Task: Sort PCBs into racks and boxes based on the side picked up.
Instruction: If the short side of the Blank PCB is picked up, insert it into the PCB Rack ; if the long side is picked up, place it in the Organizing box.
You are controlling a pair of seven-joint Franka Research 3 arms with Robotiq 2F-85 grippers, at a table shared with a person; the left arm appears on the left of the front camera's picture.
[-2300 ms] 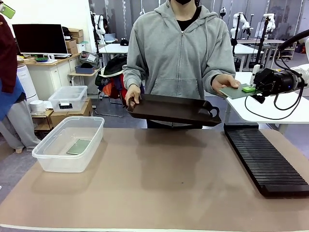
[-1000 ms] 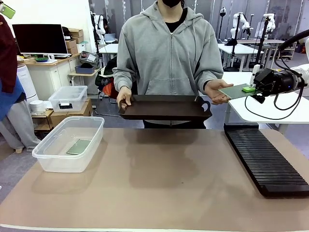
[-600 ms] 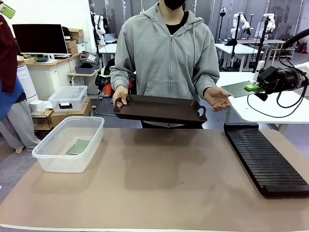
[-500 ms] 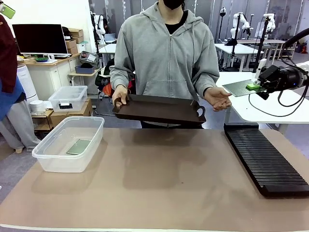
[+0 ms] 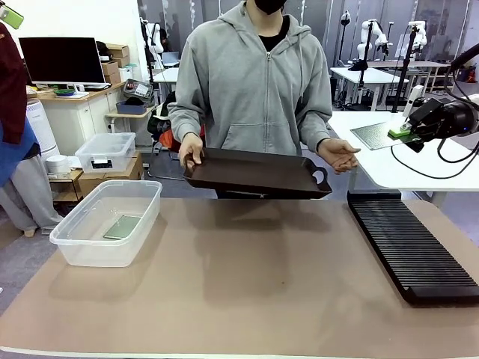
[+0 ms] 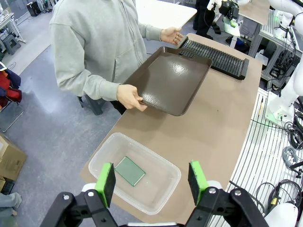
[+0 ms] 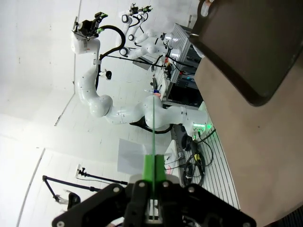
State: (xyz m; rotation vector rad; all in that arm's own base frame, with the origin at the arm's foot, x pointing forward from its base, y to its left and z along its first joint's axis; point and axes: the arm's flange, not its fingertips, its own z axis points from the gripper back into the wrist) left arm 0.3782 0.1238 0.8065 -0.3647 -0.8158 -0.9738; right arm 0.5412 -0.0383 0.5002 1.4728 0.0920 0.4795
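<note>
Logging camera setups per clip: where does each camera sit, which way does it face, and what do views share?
Front view: fixed on the robot's side, facing across the table at the person holding the tray; right gripper, far right, shut on a PCB.
Left wrist view: high up, looking down past the open left gripper at the tub.
Right wrist view: rolled, looking along its own fingers and the PCB's edge.
Shared: the tray, in all three.
</note>
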